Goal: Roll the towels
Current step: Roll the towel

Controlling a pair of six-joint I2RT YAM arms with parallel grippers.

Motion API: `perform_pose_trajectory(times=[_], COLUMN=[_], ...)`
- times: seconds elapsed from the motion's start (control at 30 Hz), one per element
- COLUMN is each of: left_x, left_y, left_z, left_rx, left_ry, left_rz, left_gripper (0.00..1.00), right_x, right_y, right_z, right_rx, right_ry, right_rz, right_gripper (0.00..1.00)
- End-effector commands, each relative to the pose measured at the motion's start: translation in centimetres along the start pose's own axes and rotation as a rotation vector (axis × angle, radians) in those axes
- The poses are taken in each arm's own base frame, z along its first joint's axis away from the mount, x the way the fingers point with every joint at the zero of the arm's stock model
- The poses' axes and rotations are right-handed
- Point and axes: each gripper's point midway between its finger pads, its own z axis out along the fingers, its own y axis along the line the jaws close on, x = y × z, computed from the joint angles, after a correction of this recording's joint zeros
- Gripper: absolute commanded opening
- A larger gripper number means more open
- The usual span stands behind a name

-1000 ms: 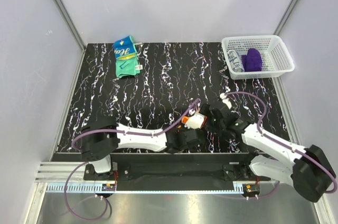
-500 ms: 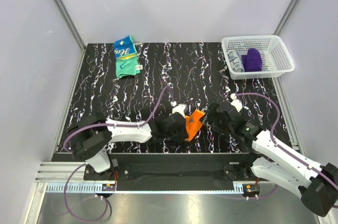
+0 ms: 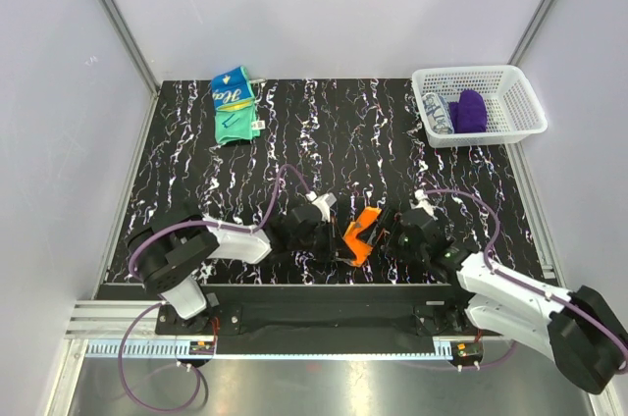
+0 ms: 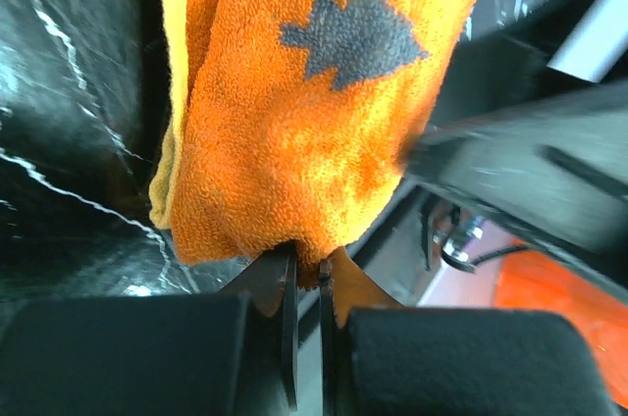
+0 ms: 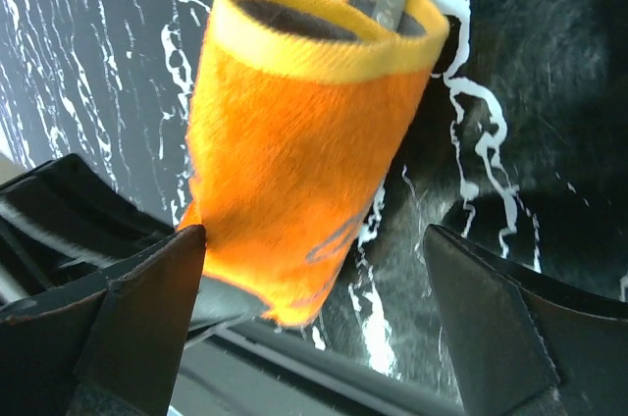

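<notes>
Two claws meet at the loosely rolled orange towel [image 3: 361,236] on the counter [image 3: 294,161]: left claw [image 4: 306,284] clenched on its edge, right claw [image 5: 314,249] released, fingers spread either side. Far behind it, leftward, lies the teal towel [image 3: 234,105], unrolled; far rightward, a white basket [image 3: 461,71].

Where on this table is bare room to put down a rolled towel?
Free: the wide middle of the table, between the green towel and the basket; also the left side, between that towel and the left arm. Crowded: the near edge, where the left claw and right claw meet at the orange towel.
</notes>
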Motion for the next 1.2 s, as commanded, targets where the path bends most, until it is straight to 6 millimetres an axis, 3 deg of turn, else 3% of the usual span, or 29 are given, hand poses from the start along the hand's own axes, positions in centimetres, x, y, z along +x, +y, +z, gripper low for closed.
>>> perform_pose_trajectory(times=[0.0,0.03,0.2,0.53,0.63,0.73,0.83,0.87,0.97,1.0,1.03,1.17], left_x=[-0.4,-0.4,-0.2,0.2,0.2,0.1,-0.2,-0.4,-0.8,-1.0,-1.1,-1.6], left_y=[-1.7,-1.5,-0.3,0.1,0.3,-0.1,-0.8,-1.0,-1.5,-1.6,-1.7,-2.2], left_z=[-0.9,-0.9,-0.8,0.2,0.2,0.2,0.0,-0.1,-0.8,-0.9,-1.4,-2.9], left_rx=[0.082,0.078,0.072,0.19,0.183,0.2,0.222,0.226,0.217,0.21,0.2,0.177], left_ry=[0.014,0.014,0.026,0.057,0.051,0.056,0.051,0.047,0.026,0.019,0.009,-0.026], left_rz=[-0.038,-0.046,-0.107,-0.261,-0.264,-0.261,-0.242,-0.233,-0.19,-0.179,-0.151,-0.068], left_gripper=[0.0,0.0,0.0,0.0,0.0,0.0,0.02,0.14,0.3,0.41,0.44,0.56], right_x=[-1.1,-1.4,-0.2,0.2,0.2,0.1,0.1,-0.2,-1.4,-1.3,-2.6,-8.0], right_y=[2.9,3.6,3.1,3.9,4.2,4.8,5.8,6.2,7.9,7.2,8.8,9.9], right_z=[0.9,1.0,2.1,2.7,2.9,3.2,3.5,3.5,2.9,2.8,2.3,-0.2], right_rx=[-0.148,-0.183,-0.2,-0.285,-0.315,-0.343,-0.355,-0.361,-0.363,-0.31,-0.325,-0.263], right_ry=[-0.051,-0.069,-0.024,-0.029,-0.039,-0.037,-0.02,-0.024,-0.037,-0.019,-0.046,-0.141], right_rz=[0.011,0.014,0.0,-0.013,-0.026,-0.047,-0.08,-0.095,-0.152,-0.168,-0.198,-0.31], right_gripper=[0.99,0.99,0.95,0.83,0.72,0.5,0.36,0.36,0.3,0.3,0.29,0.29])
